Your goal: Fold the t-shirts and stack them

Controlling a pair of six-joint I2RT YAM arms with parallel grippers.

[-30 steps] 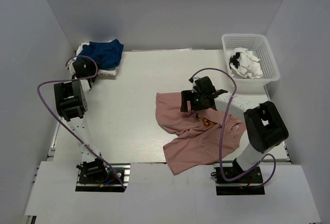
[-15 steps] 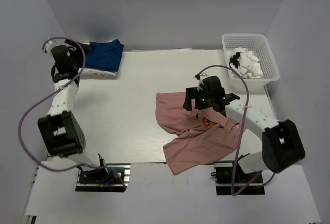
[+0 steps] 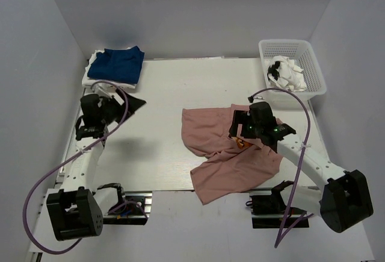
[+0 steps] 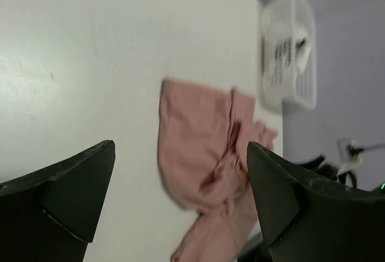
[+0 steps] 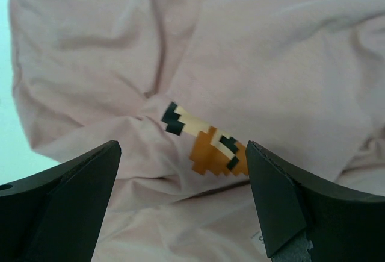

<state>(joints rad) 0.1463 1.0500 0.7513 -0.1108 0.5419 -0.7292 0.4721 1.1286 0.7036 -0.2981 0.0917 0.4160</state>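
The crumpled dusty-pink cloth t-shirt lies unfolded on the right, so the right gripper hovers wide open over its orange graphic, likely to grasp it; the left gripper, wide open and empty, hangs near the folded navy t-shirt.

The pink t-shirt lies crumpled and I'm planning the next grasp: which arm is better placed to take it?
Probably right. The right gripper hangs open just above the pink t-shirt, its orange graphic centred in the wrist view. The left gripper, also open, is over the table, apart from the shirt.
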